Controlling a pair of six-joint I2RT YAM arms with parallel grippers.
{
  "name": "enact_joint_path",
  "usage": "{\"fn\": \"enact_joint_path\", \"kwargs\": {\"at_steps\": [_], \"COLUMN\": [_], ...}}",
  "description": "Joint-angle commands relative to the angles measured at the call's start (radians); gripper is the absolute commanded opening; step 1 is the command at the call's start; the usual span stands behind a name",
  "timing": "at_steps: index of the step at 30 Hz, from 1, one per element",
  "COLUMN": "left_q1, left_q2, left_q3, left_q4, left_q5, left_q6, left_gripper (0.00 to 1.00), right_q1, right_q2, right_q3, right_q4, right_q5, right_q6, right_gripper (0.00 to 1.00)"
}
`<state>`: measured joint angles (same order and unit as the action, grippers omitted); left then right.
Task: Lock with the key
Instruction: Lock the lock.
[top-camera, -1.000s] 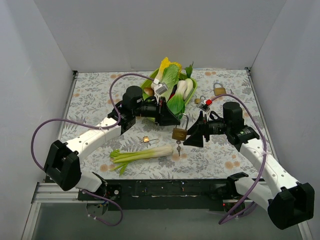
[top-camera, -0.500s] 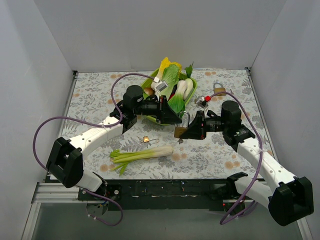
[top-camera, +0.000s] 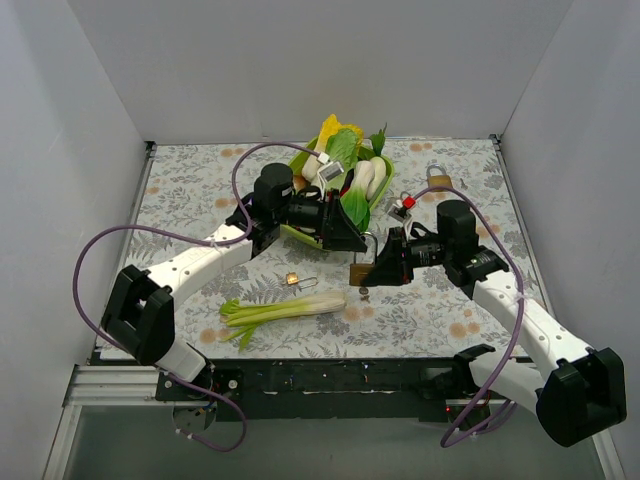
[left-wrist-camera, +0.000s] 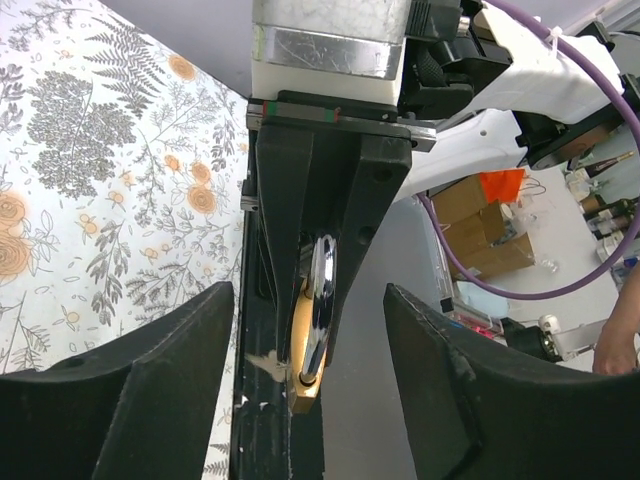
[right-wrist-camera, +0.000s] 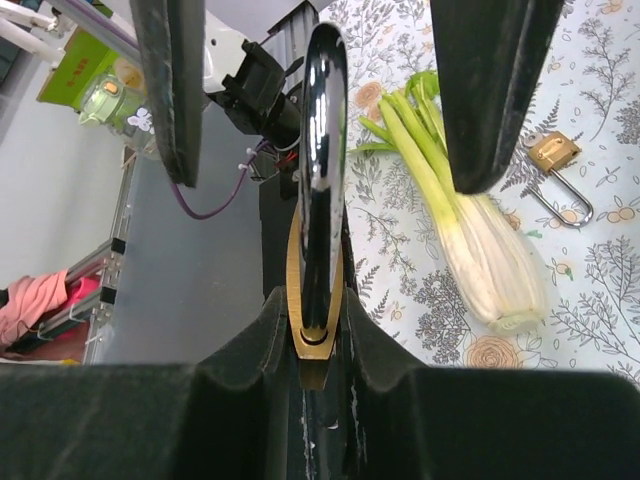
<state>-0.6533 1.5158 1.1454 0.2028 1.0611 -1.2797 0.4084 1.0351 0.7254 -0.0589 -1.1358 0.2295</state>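
Observation:
My right gripper is shut on the brass body of the padlock. The padlock's chrome shackle points away from it toward the left arm. In the top view the padlock hangs just above the table's middle, with what looks like a small key dangling under it. My left gripper sits right behind it, open. Its two fingers stand on either side of the shackle without touching it. In the right wrist view both left fingers flank the shackle with clear gaps.
A leek lies near the front edge. A small brass padlock rests just behind it. A green basket of vegetables stands at the back. A small lock and another padlock lie at the back right.
The right gripper moved in and shut on the padlock's body. The left gripper, which held the shackle, has let go and opened, and the padlock has shifted slightly toward the front.

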Motion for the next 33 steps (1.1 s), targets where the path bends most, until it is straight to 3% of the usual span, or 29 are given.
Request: {"fn": "enact_joint_path", "kwargs": {"at_steps": [1,2,5,7,8,9,12,13,16,21,26,30,33], "left_q1": [-0.025,-0.029,-0.042,-0.042,-0.039,-0.036,0.001,0.029,0.058,0.07,0.098,0.101,0.107], "left_q2": [0.006,0.009,0.012,0.009,0.007,0.006,0.0,-0.002,0.003,0.023,0.035,0.044,0.043], "left_q3": [0.034,0.036,0.037,0.033,0.033,0.033,0.002,-0.016,-0.01,0.001,-0.019,-0.021,-0.023], "left_q4": [0.018,0.018,0.011,0.003,0.001,0.003,0.079,0.111,0.164,0.254,0.359,0.414,0.434], "left_q5": [-0.007,-0.01,-0.023,-0.026,-0.026,-0.03,-0.029,-0.029,-0.038,-0.053,-0.076,-0.072,-0.082], "left_q6": [0.025,0.025,0.029,0.022,0.014,-0.01,-0.146,-0.174,-0.228,-0.329,-0.434,-0.467,-0.48], "left_gripper": [0.55,0.45,0.3,0.07,0.0,0.0,0.0,0.0,0.0,0.0,0.0,0.0,0.0], "right_q1": [0.02,0.021,0.027,0.029,0.029,0.027,0.015,0.01,-0.009,-0.022,-0.023,-0.022,-0.022], "right_q2": [0.008,0.011,0.022,0.028,0.029,0.034,0.037,0.037,0.031,0.005,0.009,0.01,0.022], "right_q3": [0.074,0.077,0.088,0.098,0.103,0.106,0.126,0.141,0.163,0.151,0.069,0.016,0.008], "right_q4": [0.039,0.037,0.034,0.013,0.005,-0.005,-0.056,-0.093,-0.145,-0.151,0.049,0.238,0.258], "right_q5": [-0.073,-0.07,-0.064,-0.061,-0.053,-0.047,0.005,0.02,0.086,0.157,0.078,0.057,0.056], "right_q6": [-0.024,-0.024,-0.027,-0.035,-0.041,-0.047,-0.044,-0.048,-0.079,-0.061,0.141,0.229,0.263], "right_gripper": [0.01,0.01,0.01,0.01,0.01,0.04,0.35,0.56,0.69,0.71,0.69,0.49,0.44]}}
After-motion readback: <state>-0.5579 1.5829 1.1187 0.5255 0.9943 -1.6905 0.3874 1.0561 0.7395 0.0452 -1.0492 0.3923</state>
